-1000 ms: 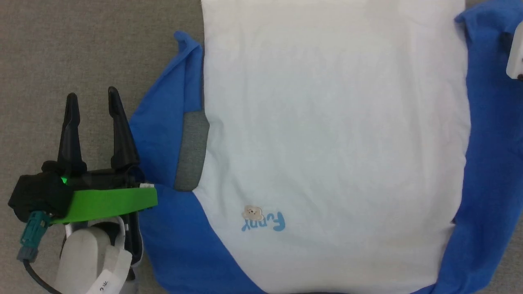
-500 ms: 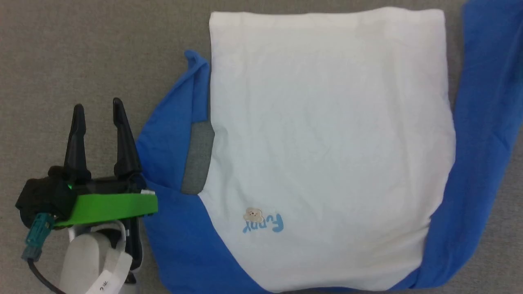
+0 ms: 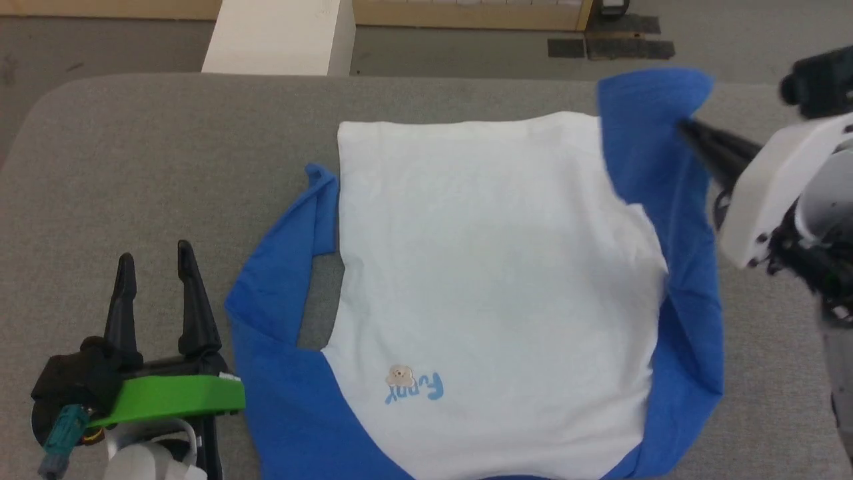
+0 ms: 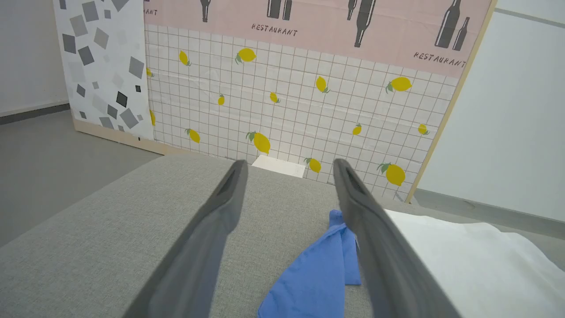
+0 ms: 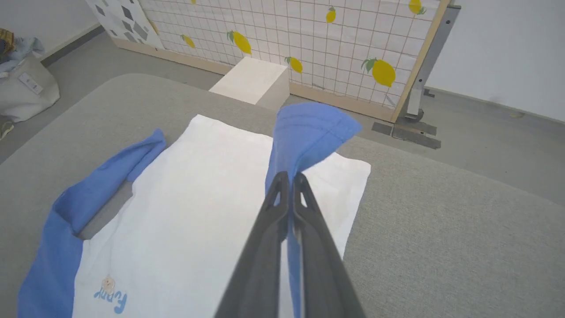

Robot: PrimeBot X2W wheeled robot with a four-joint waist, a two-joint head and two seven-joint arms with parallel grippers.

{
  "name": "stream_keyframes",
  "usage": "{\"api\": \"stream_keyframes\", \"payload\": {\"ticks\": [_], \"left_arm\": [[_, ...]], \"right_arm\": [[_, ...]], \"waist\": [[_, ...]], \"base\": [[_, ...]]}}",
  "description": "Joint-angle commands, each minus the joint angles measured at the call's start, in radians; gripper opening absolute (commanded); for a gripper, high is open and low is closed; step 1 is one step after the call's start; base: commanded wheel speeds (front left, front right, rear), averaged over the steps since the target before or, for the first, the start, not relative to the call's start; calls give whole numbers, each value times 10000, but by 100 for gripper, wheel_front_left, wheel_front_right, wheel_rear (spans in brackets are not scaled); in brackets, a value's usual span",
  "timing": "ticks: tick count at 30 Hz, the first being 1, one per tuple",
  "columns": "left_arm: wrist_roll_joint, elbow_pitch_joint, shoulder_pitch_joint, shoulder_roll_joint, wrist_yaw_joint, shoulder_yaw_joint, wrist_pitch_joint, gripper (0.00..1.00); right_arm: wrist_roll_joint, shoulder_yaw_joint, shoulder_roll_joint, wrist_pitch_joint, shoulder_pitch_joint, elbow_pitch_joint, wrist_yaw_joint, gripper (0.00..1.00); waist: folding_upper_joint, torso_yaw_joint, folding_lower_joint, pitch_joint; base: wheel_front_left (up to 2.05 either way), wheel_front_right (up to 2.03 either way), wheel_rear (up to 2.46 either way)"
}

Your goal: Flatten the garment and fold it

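My right pincer (image 5: 289, 177), clenched on the raised sleeve (image 5: 309, 128) just ahead of its tips, may lose that thin pinch or drag the shirt (image 3: 493, 280), flat on the worktop (image 3: 166, 167) below it, askew, since my left pincer (image 3: 153, 257), released alongside, pins nothing.

The shirt (image 3: 493, 267) was white with bright blue sleeves, light-blue lettering (image 3: 414, 388) and a beige emblem (image 3: 400, 375). The surface (image 3: 133, 167) was plain grey. The left hand (image 3: 154, 251) had black fingers (image 3: 194, 300) and a green band (image 3: 173, 397). The panel (image 4: 309, 88) showed yellow lemons on a white grid under pink with dark bottles. The box (image 3: 280, 33) was cream-white, the floor (image 3: 466, 53) grey.
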Motion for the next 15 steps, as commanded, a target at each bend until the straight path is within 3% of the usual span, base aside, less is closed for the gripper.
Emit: {"api": "stream_keyframes", "payload": {"ticks": [1, 7, 15], "left_arm": [[-16, 15, 144, -40, -73, 42, -45, 100], [-66, 5, 470, -34, -103, 109, -45, 100], [-197, 71, 442, -55, -92, -37, -45, 100]], "right_arm": [[177, 287, 76, 120, 286, -276, -13, 0], [922, 2214, 437, 543, 962, -861, -13, 0], [984, 4851, 978, 134, 634, 537, -13, 0]], "waist": [[0, -227, 0, -770], [0, -22, 0, -985], [0, 505, 0, -652]], "base": [[0, 0, 0], [0, 0, 0], [0, 0, 0]]}}
